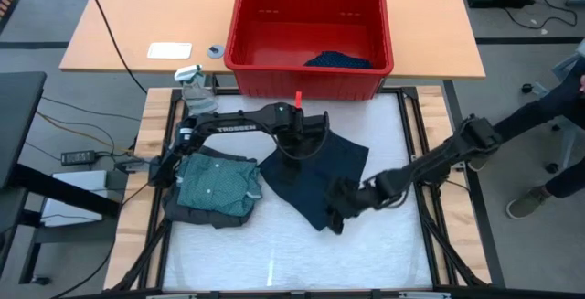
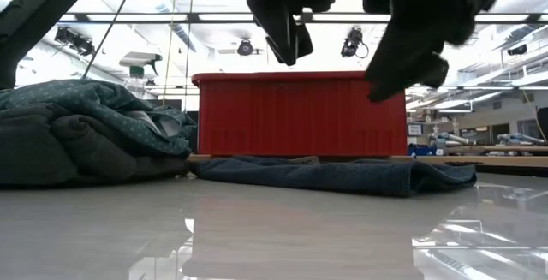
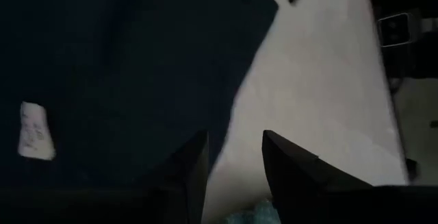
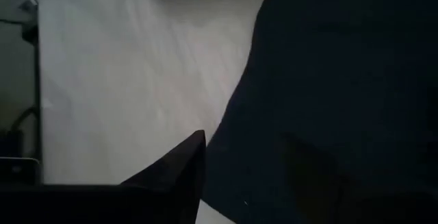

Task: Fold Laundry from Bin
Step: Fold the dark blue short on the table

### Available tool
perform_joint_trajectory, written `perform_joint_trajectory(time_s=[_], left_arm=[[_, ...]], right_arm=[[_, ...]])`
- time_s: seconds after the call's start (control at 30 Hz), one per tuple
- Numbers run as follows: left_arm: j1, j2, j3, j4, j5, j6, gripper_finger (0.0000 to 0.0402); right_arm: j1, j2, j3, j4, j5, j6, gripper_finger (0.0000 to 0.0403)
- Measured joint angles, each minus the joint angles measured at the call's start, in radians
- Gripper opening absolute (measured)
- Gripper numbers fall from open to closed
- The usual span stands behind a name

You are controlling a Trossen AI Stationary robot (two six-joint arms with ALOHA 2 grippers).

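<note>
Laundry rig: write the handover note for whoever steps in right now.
Left gripper: open, empty, above the navy garment's left part.
Right gripper: open, over the garment's near corner; grip not visible.
Navy garment: flat on the white mat, mid-table, folding not finished.
Teal shirt: folded, stacked on a dark grey piece at the mat's left.
Bin: behind the mat, one dark blue piece left inside.
Left: finish the navy fold, stack it, then do the last piece.
</note>
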Motion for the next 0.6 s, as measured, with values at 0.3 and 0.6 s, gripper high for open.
perform_joint_trajectory(time_s=[0.3,0.6], left_arm=[[-0.027,0.0,0.0,0.005,-0.041,-0.003,0.0142],[-0.079,-0.115,-0.001,0.142,-0.046,-0.042,0.0142]], right_arm=[[0.031,0.233,-0.001,0.047,0.042,0.292,0.0183],[0.156,0.219,0.0,-0.045,0.063,0.511,0.0169]])
